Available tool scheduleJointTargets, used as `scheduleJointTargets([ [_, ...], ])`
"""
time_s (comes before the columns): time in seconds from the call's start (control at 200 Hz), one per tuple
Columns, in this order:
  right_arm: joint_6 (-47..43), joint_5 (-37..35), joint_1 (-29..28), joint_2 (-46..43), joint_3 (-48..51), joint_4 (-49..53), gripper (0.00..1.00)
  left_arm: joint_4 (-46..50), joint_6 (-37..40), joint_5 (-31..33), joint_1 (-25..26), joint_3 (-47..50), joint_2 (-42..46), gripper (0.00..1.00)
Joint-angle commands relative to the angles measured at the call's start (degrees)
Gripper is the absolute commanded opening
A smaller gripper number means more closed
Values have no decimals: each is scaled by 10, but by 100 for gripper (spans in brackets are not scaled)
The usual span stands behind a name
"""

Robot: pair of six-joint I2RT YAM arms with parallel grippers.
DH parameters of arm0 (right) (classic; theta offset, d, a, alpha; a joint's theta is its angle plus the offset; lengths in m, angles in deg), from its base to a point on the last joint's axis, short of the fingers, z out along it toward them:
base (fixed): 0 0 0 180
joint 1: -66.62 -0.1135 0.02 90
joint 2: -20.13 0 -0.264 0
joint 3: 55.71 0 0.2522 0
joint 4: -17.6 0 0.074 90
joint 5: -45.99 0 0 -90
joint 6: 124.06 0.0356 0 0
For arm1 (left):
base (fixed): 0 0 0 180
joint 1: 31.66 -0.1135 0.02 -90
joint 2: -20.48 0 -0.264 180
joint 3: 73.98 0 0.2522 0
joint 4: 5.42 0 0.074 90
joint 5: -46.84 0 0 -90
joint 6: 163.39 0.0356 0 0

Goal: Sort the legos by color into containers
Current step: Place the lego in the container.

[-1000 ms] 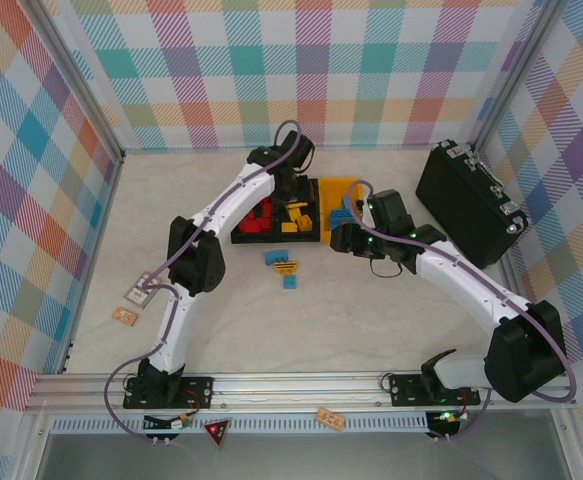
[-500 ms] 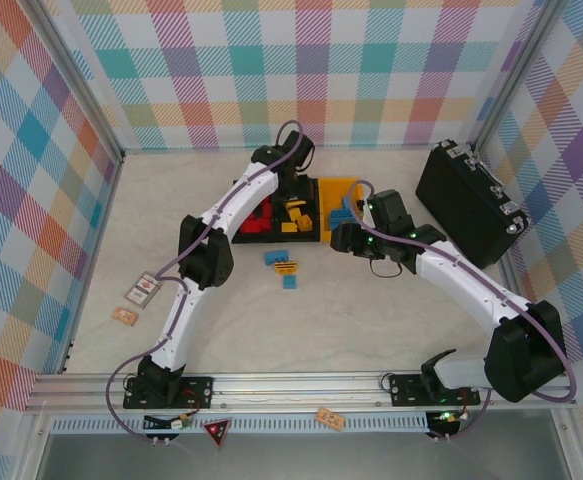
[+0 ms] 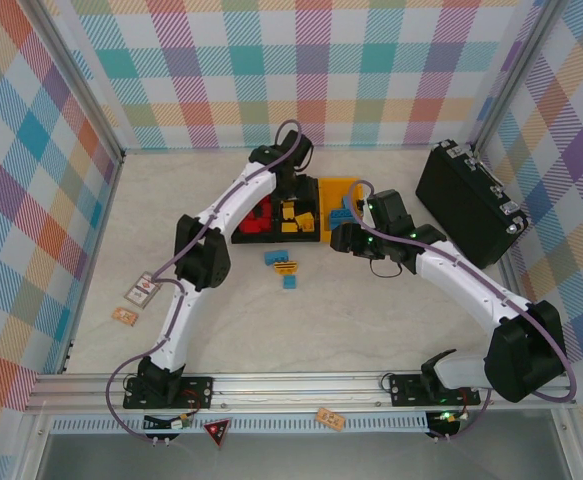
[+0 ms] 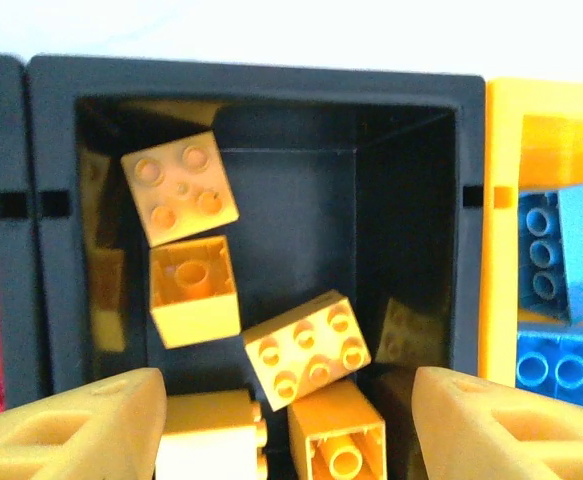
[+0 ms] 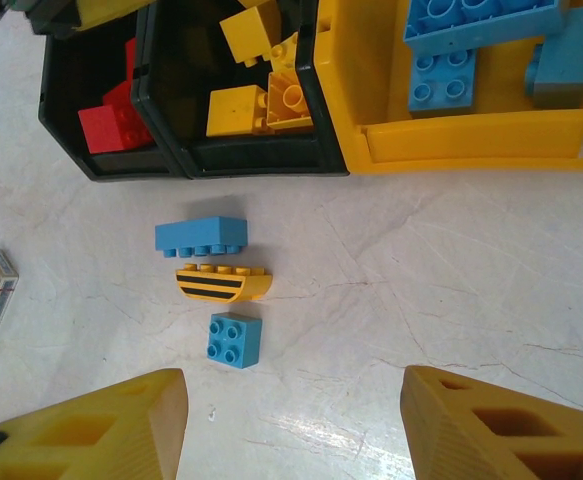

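One pale-orange tag (image 3: 124, 316) is lying at the near left of the table (image 3: 371, 330), with a small card (image 3: 143, 290) just beyond it, both well apart from the task's things.

Farther in, near the middle of the table, three legos (image 3: 286, 268) are sitting loose in a short column, just beside one another. A small blue square brick (image 5: 235, 340) is sitting nearest. A yellow curved brick (image 5: 223, 283) with black stripes is lying behind it. A long blue brick (image 5: 201, 237) is lying on its side behind that, its studs facing the near side.

The right gripper (image 5: 291, 400) is hanging above the bare table to the right of this column, its fingers spread wide with nothing between them.

Just beyond the loose bricks, the containers (image 5: 186, 160) are standing joined in a row. The left black bin (image 5: 121, 165) is holding red bricks (image 5: 106, 125). The middle black bin (image 5: 261, 158) is holding yellow bricks (image 4: 181, 190), some of them turned upside down. The yellow-orange bin (image 5: 471, 140) on the right is holding blue bricks (image 5: 441, 80).

The left gripper (image 4: 286, 400) is hovering over the middle black bin, pointing down into it. Its fingers are standing apart and pinching nothing, with the yellow bricks lying below them.

At the right of the table, a black hard case (image 3: 471, 200) is resting well apart from the bins, beside the plaid wall.
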Motion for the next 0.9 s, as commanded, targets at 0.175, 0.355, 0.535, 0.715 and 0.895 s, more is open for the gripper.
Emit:
scheduleJointTargets([
  [0.175, -10, 19, 3, -2, 9, -2, 59, -56, 13, -29, 10, 170, 171, 66],
  [0.355, -14, 43, 2, 1, 20, -8, 59, -96, 2, -32, 18, 288, 249, 66],
  [0.535, -13, 37, 0, -9, 35, -5, 60, -125, -20, -34, 32, 394, 311, 66],
  [0.715, -21, 51, -1, -32, 58, -7, 59, -139, -47, -34, 70, 495, 347, 66],
  [0.895, -23, 61, -3, -54, 91, 3, 60, -160, -83, -43, 98, 580, 352, 66],
])
